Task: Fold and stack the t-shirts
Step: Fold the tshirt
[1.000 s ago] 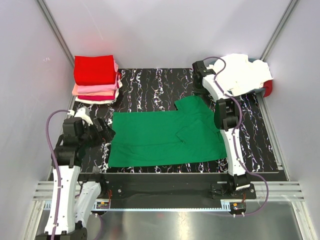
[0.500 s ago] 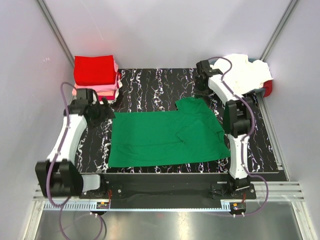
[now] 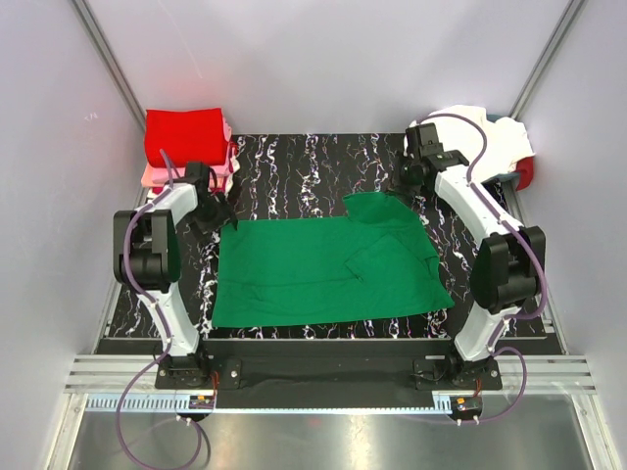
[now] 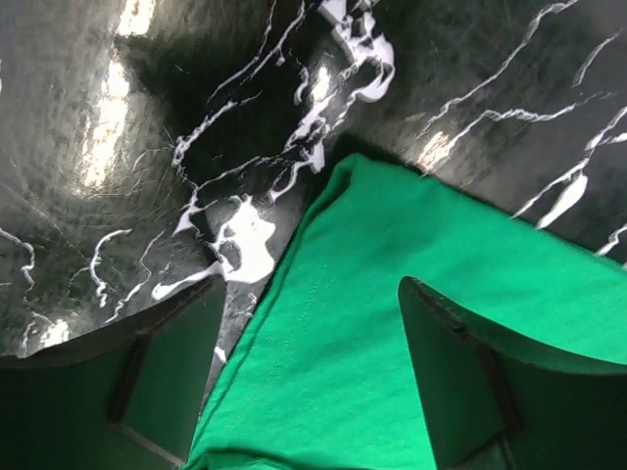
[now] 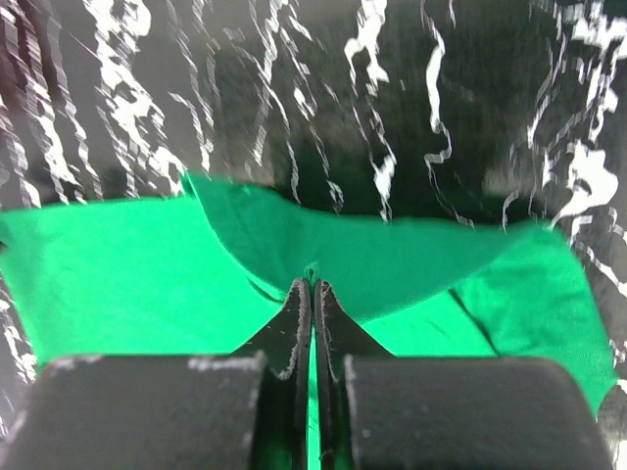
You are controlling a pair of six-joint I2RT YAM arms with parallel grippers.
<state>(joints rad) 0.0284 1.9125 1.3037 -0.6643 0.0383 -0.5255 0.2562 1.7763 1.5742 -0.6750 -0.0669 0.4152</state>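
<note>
The bright green t-shirt [image 3: 323, 269] lies spread on the black white-veined mat [image 3: 294, 166], its right side folded over. My left gripper [image 3: 223, 217] is open at the shirt's far left corner; in the left wrist view its fingers [image 4: 171, 372] straddle the green corner [image 4: 372, 294]. My right gripper [image 3: 409, 188] is at the far right edge of the shirt; in the right wrist view it [image 5: 312, 286] is shut on a pinch of the green cloth [image 5: 392, 255]. A folded stack of red, pink and cream t-shirts [image 3: 188, 147] sits at the far left.
A loose heap of white shirts [image 3: 480, 142] with a red one [image 3: 526, 172] under it lies at the far right corner. Grey walls close in on both sides and the back. A metal rail [image 3: 323, 377] runs along the near edge.
Both arms have moved. The left gripper went to the shirt's far left corner. The right gripper rose at the shirt's far edge. The shirt has barely shifted.
</note>
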